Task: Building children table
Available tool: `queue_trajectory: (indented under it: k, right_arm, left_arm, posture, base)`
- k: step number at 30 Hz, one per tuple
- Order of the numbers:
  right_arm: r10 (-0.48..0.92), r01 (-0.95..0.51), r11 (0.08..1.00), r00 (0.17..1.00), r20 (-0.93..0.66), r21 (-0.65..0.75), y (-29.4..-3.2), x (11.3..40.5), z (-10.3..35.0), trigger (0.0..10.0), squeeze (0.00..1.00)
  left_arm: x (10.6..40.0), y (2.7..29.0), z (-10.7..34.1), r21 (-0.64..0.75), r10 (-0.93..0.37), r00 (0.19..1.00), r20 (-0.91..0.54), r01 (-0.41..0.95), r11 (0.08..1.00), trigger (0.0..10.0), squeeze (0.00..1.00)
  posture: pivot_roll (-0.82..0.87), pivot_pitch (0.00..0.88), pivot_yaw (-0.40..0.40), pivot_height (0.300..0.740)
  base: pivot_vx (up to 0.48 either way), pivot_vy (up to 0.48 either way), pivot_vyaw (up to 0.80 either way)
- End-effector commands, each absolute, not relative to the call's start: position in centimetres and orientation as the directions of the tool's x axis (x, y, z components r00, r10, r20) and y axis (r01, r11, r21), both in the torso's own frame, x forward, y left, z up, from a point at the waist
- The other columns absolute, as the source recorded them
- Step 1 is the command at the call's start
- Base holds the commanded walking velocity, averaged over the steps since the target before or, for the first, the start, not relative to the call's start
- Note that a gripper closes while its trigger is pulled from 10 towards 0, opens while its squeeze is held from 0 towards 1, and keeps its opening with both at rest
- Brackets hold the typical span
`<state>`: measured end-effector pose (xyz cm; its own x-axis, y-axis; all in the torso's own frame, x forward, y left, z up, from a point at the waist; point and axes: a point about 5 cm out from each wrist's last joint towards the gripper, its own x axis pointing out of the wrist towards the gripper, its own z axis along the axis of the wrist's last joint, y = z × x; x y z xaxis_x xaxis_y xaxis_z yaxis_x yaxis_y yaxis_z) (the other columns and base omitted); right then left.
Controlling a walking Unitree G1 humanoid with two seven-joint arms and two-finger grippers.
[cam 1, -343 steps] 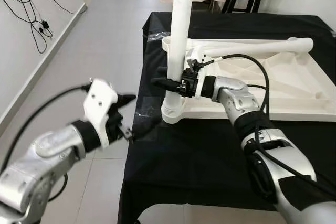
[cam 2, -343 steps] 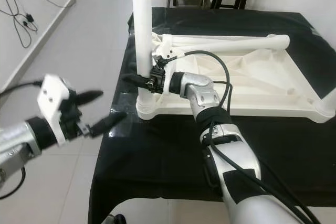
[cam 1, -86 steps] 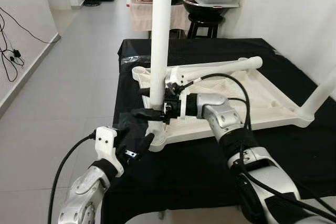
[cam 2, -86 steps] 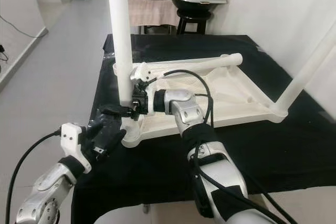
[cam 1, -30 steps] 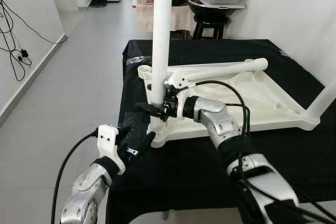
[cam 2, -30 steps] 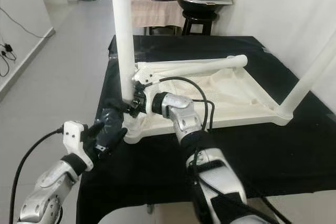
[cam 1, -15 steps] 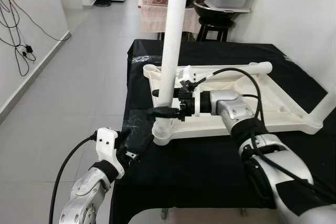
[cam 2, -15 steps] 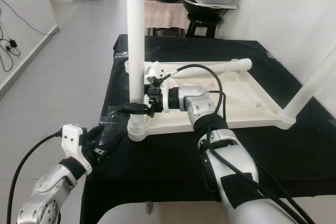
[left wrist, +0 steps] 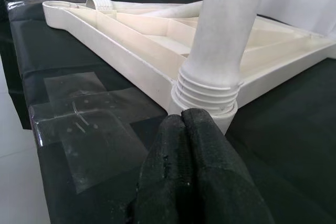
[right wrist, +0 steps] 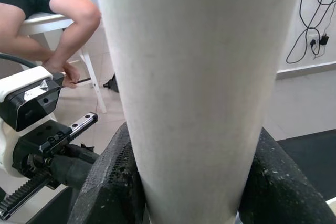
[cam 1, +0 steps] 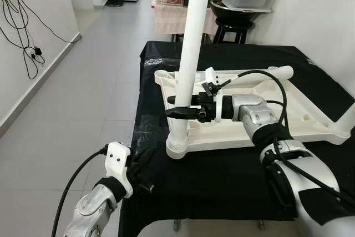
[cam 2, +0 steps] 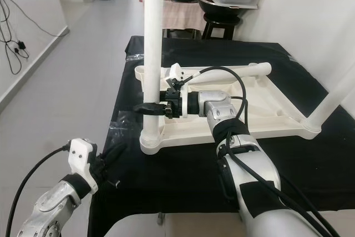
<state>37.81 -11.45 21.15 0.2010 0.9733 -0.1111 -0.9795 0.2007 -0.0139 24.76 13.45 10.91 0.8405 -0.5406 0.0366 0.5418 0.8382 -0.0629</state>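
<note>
Your right gripper (cam 2: 145, 107) is clamped around the white table leg (cam 2: 152, 37), which stands upright in the near-left corner socket of the upturned tabletop (cam 2: 260, 101) on the black-covered table (cam 2: 183, 176). Your left gripper (left wrist: 184, 124) has its fingers pressed together, low at the table's near-left edge, just short of the leg's threaded base.

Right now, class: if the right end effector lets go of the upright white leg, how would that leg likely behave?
The upright white leg looks stiff: a straight, thick plastic tube. Its ribbed base sits in the corner socket of the upturned tabletop, so it would probably stay standing, though a loose thread could let it lean. The right end effector clamps smooth plastic, so it may slip when twisted.
</note>
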Motion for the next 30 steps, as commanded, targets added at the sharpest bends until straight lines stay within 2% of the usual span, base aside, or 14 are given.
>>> queue_trajectory:
  k: [1, 3, 4, 5, 18, 19, 20, 23, 24, 25, 26, 27, 28, 30]
  right_arm:
    - [0.889, -0.895, 0.446, 0.440, -0.129, 0.017, -10.7, 38.0, 17.9, 0.0, 0.00]
    - [0.889, -0.895, 0.446, 0.440, -0.129, 0.017, -10.7, 38.0, 17.9, 0.0, 0.00]
    - [0.715, -0.719, 0.694, 0.684, -0.143, 0.029, -9.6, 38.1, 15.5, 0.0, 0.00]
    - [0.615, -0.613, 0.787, 0.767, -0.182, 0.075, -8.1, 36.3, 13.0, 0.0, 0.00]
    - [0.591, -0.595, 0.803, 0.795, -0.135, 0.014, -4.4, 35.8, 13.7, 0.0, 0.00]
    - [0.601, -0.606, 0.796, 0.787, -0.137, 0.008, -4.1, 35.9, 14.0, 1.6, 0.00]
    - [0.610, -0.616, 0.788, 0.781, -0.133, 0.002, -4.0, 36.1, 14.4, 10.0, 0.00]
    - [0.616, -0.621, 0.784, 0.777, -0.131, -0.001, -4.0, 36.2, 14.7, 10.0, 0.00]
    - [0.658, -0.662, 0.749, 0.744, -0.119, 0.005, -3.7, 35.9, 15.3, 10.0, 0.56]
    - [0.658, -0.662, 0.749, 0.744, -0.119, 0.005, -3.7, 35.9, 15.3, 10.0, 0.56]
    - [0.760, -0.762, 0.647, 0.642, -0.103, 0.024, -3.3, 35.4, 16.1, 10.0, 1.00]
    - [0.760, -0.762, 0.647, 0.642, -0.103, 0.024, -3.3, 35.4, 16.1, 10.0, 1.00]
    - [0.861, -0.861, 0.508, 0.507, -0.048, 0.023, -3.7, 35.3, 17.9, 10.0, 1.00]
    - [0.914, -0.914, 0.405, 0.405, -0.012, 0.009, -4.1, 35.2, 19.1, 10.0, 1.00]
  left_arm:
    - [24.4, 13.2, 11.1, -0.013, -0.555, 0.831, 0.034, 0.556, 0.831, 0.0, 0.00]
    - [24.4, 13.2, 11.1, -0.013, -0.555, 0.831, 0.034, 0.556, 0.831, 0.0, 0.00]
    - [24.4, 13.2, 11.1, -0.003, -0.551, 0.834, 0.035, 0.551, 0.834, 0.0, 0.00]
    - [24.3, 13.2, 11.2, -0.003, -0.544, 0.838, 0.038, 0.545, 0.839, 0.0, 0.00]
    - [24.9, 13.6, 11.0, -0.053, -0.533, 0.845, 0.049, 0.535, 0.843, 0.0, 0.00]
    - [24.9, 13.6, 11.1, -0.052, -0.525, 0.849, 0.052, 0.528, 0.848, 0.0, 0.00]
    - [24.9, 13.6, 11.1, -0.052, -0.520, 0.852, 0.054, 0.523, 0.851, 0.0, 0.00]
    - [24.9, 13.6, 11.1, -0.052, -0.518, 0.854, 0.055, 0.520, 0.852, 0.0, 0.00]
    - [24.9, 13.6, 11.1, -0.051, -0.516, 0.855, 0.055, 0.518, 0.854, 0.0, 0.00]
    - [24.9, 13.6, 11.1, -0.051, -0.516, 0.855, 0.055, 0.518, 0.854, 0.0, 0.00]
    - [25.0, 13.6, 11.1, -0.050, -0.516, 0.855, 0.055, 0.518, 0.854, 0.0, 0.00]
    - [25.0, 13.6, 11.1, -0.050, -0.516, 0.855, 0.055, 0.518, 0.854, 0.0, 0.00]
    - [25.1, 13.6, 11.2, -0.050, -0.513, 0.857, 0.057, 0.515, 0.855, 10.0, 0.00]
    - [25.2, 13.6, 11.2, -0.050, -0.511, 0.858, 0.059, 0.514, 0.857, 10.0, 0.00]
  posture:
    - [0.07, 0.000, -0.093, 0.740]
    - [0.07, 0.000, -0.093, 0.740]
    - [0.07, 0.000, -0.095, 0.740]
    - [0.08, 0.000, -0.089, 0.740]
    - [0.06, 0.000, -0.065, 0.740]
    - [0.07, 0.000, -0.066, 0.740]
    - [0.07, 0.000, -0.074, 0.740]
    - [0.07, 0.000, -0.074, 0.740]
    - [0.07, 0.000, -0.074, 0.740]
    - [0.07, 0.000, -0.074, 0.740]
    - [0.07, 0.000, -0.076, 0.740]
    - [0.07, 0.000, -0.076, 0.740]
    - [0.07, 0.000, -0.076, 0.740]
    - [0.07, 0.000, -0.076, 0.740]
  base:
    - [0.000, 0.000, 0.00]
    - [0.000, 0.000, 0.00]
    - [0.000, 0.000, 0.00]
    - [0.000, 0.000, 0.00]
    - [0.000, 0.000, 0.00]
    - [0.000, 0.000, 0.00]
    - [0.000, 0.000, 0.00]
    - [0.000, 0.000, 0.00]
    - [0.000, 0.000, 0.00]
    - [0.000, 0.000, 0.00]
    - [0.000, 0.000, 0.00]
    - [0.000, 0.000, 0.00]
    - [0.000, 0.000, 0.00]
    - [0.000, 0.000, 0.00]
